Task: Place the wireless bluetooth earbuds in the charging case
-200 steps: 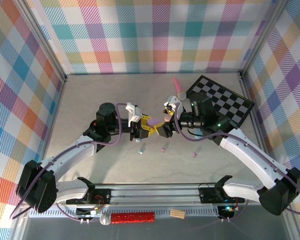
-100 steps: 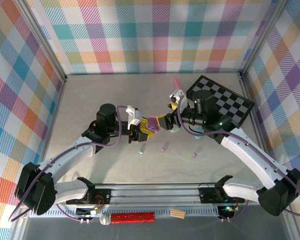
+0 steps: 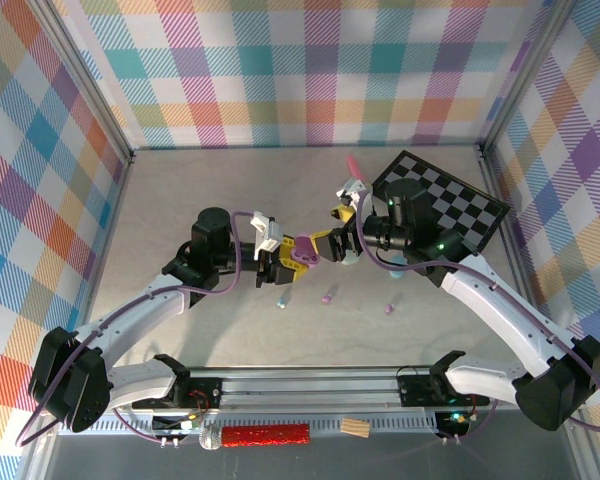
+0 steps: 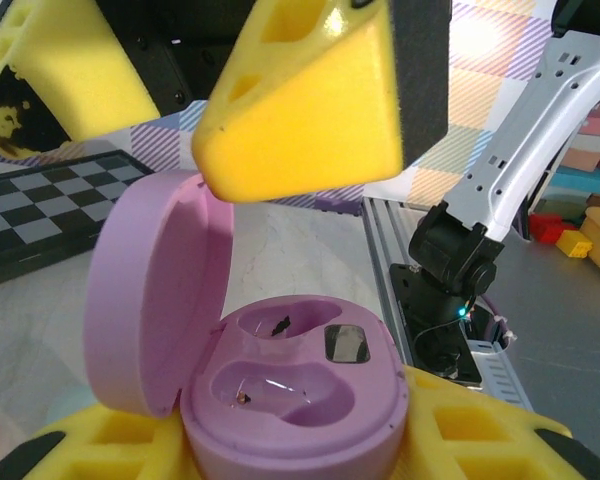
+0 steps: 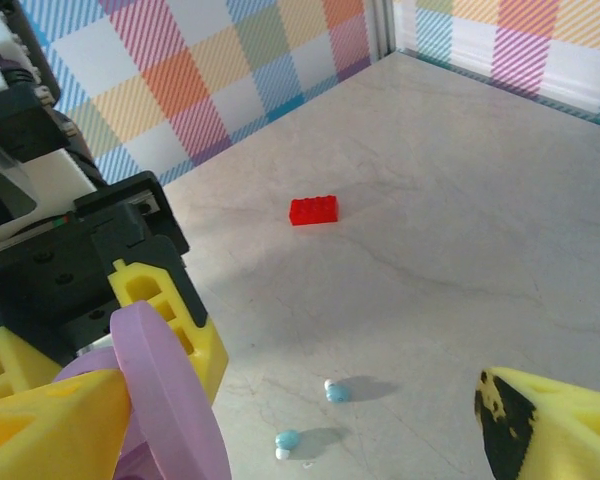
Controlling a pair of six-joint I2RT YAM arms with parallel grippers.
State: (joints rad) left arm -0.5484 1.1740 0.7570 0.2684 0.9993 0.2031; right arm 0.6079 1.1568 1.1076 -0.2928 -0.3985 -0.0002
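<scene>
left gripper (image 3: 286, 259): pinching the purple charging case (image 4: 292, 395) by its base, held off the table (image 3: 180, 200)
case lid (image 4: 140, 290): hinged open, standing upright beside the wells
right gripper (image 3: 340, 243): spread wide, one yellow finger (image 4: 310, 100) just above the lid, contact unclear
earbuds: blue earbud (image 3: 283, 298), purple earbud (image 3: 328, 296) and second purple earbud (image 3: 389, 309) lie on the table below the grippers, apart from the case
red brick (image 5: 314, 209): on the table, well apart
</scene>
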